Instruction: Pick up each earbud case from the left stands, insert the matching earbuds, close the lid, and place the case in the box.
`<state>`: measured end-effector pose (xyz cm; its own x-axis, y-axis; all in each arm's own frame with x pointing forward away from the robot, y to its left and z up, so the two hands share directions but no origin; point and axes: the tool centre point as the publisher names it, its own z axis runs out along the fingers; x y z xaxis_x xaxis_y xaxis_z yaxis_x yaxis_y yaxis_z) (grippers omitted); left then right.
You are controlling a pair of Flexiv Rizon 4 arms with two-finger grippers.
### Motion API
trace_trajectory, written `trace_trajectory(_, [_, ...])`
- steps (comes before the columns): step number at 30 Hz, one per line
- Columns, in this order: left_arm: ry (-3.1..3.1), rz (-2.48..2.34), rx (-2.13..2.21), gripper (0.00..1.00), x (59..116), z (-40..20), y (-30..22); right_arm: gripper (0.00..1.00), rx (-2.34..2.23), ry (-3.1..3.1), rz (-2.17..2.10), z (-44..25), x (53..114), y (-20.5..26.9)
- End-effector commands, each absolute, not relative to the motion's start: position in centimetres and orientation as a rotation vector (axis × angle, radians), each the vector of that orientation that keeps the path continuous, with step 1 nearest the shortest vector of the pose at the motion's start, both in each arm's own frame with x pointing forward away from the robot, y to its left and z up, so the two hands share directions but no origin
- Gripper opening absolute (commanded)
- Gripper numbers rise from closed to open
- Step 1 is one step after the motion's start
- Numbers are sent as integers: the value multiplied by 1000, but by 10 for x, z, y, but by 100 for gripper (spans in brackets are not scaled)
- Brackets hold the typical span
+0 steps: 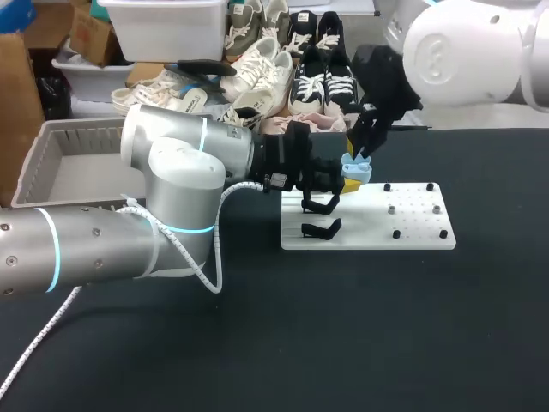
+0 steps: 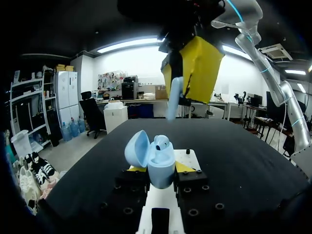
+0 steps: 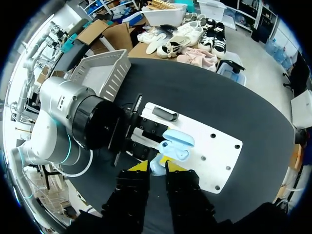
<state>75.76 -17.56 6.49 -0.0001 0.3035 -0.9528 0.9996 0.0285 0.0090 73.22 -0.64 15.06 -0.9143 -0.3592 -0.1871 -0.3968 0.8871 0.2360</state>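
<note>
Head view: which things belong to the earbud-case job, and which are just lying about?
Job: open blue earbud case in left gripper; earbud in right gripper; white stand board; black stands; grey box.
Lying about: black pegs on the board's right half; trailing white cable.

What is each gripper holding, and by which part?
Left gripper: the open earbud case, by its lower body. Right gripper: an earbud, by its upper end.

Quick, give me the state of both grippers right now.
Left gripper: closed, holding the open earbud case.
Right gripper: closed, holding a light blue earbud.
</note>
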Motion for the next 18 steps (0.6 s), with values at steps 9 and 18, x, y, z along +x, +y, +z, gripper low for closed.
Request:
trace_trajectory(9, [1442,-1022,1411,0,758,64,-176,0,-581,2945,388,132,745,-1])
trace_trajectory(18, [1442,-1022,1411,0,758,64,-176,0,-564,2959,386,126,746,-6])
